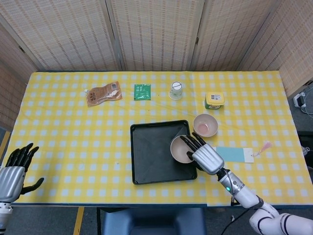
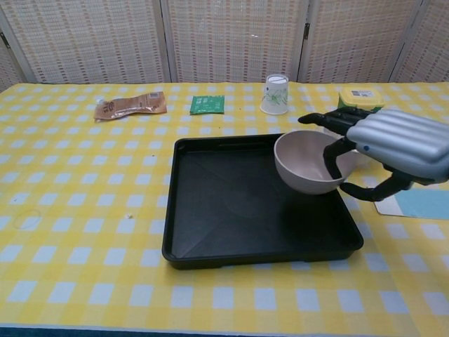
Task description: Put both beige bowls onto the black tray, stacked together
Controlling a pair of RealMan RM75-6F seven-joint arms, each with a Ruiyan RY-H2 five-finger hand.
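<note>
My right hand (image 1: 204, 155) (image 2: 393, 147) grips one beige bowl (image 1: 180, 149) (image 2: 306, 163) by its rim and holds it in the air over the right part of the black tray (image 1: 151, 156) (image 2: 231, 203). The second beige bowl (image 1: 205, 125) stands on the cloth just right of the tray's far corner; in the chest view my hand hides nearly all of it. Off the table's front left corner, my left hand (image 1: 14, 171) hangs open with its fingers spread and nothing in them.
Along the far side lie a brown packet (image 1: 103, 93), a green sachet (image 1: 142, 91), a paper cup (image 1: 176, 90) and a green tub with a yellow lid (image 1: 214, 100). A light blue card (image 1: 234, 153) and a pink feathery thing (image 1: 262, 148) lie right of the tray.
</note>
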